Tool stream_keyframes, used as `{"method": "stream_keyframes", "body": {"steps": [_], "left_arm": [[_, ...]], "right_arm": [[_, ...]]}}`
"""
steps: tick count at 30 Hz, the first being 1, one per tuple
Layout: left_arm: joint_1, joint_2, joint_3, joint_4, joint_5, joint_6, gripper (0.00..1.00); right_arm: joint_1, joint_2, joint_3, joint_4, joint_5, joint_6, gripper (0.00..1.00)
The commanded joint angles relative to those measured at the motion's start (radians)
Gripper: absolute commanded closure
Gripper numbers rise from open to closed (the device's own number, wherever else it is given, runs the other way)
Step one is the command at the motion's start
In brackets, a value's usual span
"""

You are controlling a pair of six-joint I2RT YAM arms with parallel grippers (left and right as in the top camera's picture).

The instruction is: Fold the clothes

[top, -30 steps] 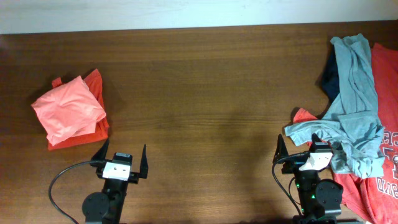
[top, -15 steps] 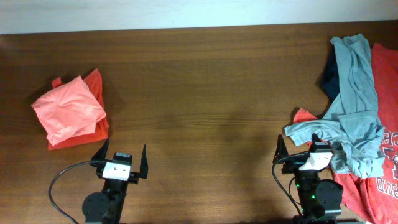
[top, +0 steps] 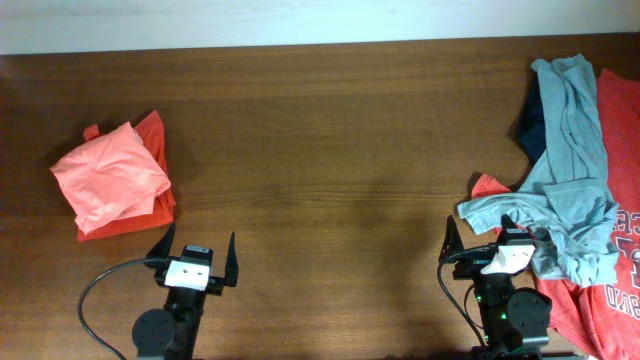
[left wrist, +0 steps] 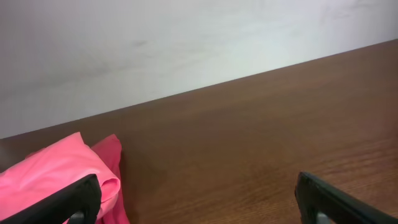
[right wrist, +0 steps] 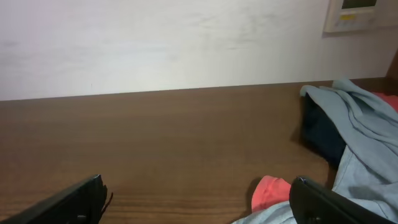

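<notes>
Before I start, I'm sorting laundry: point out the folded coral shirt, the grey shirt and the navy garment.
folded coral shirt [top: 108, 178], overhead view, top layer's middle.
grey shirt [top: 575, 150], overhead view, middle stretch.
navy garment [top: 529, 125], overhead view, exposed left edge.

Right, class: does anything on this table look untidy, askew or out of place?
Yes. At the right edge a crumpled grey-blue T-shirt lies sprawled over a red printed shirt and a dark navy garment, all unfolded. On the left, the folded coral-pink garment sits askew on a redder cloth.
</notes>
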Motion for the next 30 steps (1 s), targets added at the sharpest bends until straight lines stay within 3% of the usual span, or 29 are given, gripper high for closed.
{"method": "stream_keyframes", "body": {"steps": [1, 17, 21, 25, 30], "left_arm": [[0.007, -0.01, -0.007, 0.001, -0.007, -0.005, 0.01], [0.007, -0.01, -0.007, 0.001, -0.006, -0.006, 0.01], [0.007, -0.01, -0.007, 0.001, -0.006, -0.107, 0.01], [0.007, -0.01, 0.034, -0.014, -0.003, -0.141, 0.01], [0.007, 0.021, 0.172, -0.161, -0.003, -0.141, 0.01]], "right_arm": [[-0.007, -0.007, -0.005, -0.005, -0.002, 0.005, 0.01], [-0.007, -0.006, -0.005, -0.005, -0.029, 0.008, 0.01], [-0.007, -0.003, 0.006, -0.018, -0.086, 0.009, 0.01], [-0.007, 0.017, 0.1, -0.14, -0.079, 0.008, 0.01], [-0.008, 0.127, 0.264, -0.276, -0.069, 0.008, 0.01]]}}
